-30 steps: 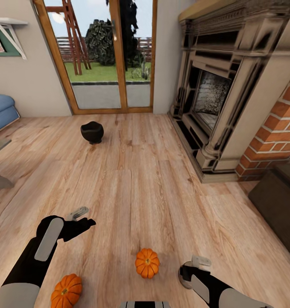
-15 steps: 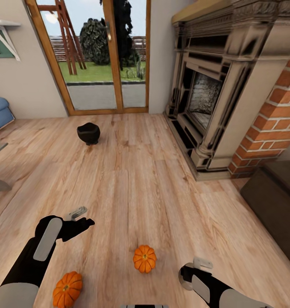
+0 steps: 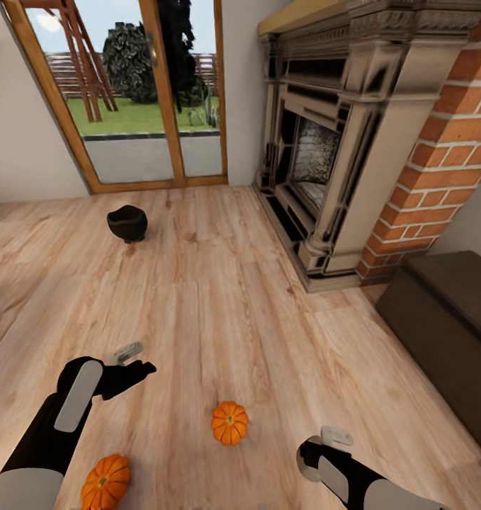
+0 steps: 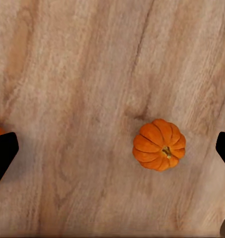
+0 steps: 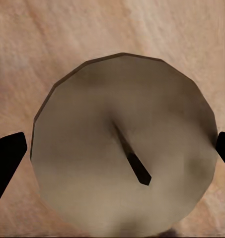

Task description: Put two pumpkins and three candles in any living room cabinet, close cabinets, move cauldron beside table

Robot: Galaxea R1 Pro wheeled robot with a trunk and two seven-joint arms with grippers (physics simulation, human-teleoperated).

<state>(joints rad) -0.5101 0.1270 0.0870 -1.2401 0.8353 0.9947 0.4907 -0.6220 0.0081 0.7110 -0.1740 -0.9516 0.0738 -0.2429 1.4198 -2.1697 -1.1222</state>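
The robot's left gripper, black with grey-tipped fingers spread apart and empty, hangs over the pale wood-plank floor. In the left wrist view its dark fingertips frame bare planks and the smaller round ribbed orange pumpkin, which lies between them but well below. In the head view that smaller pumpkin sits on the floor between the two arms, while the larger ribbed orange pumpkin rests beside the left forearm.

The right gripper hovers low at the robot's right, its fingers wide apart in the right wrist view around a pale beige round candle with a dark wick, seen from above, off the floor; it is gripped.

Farther off, the small round black cauldron stands on the floor before the wood-framed glass doors. An ornate stone fireplace with a red brick side stands to the right, and beside it a low dark-brown wood cabinet.
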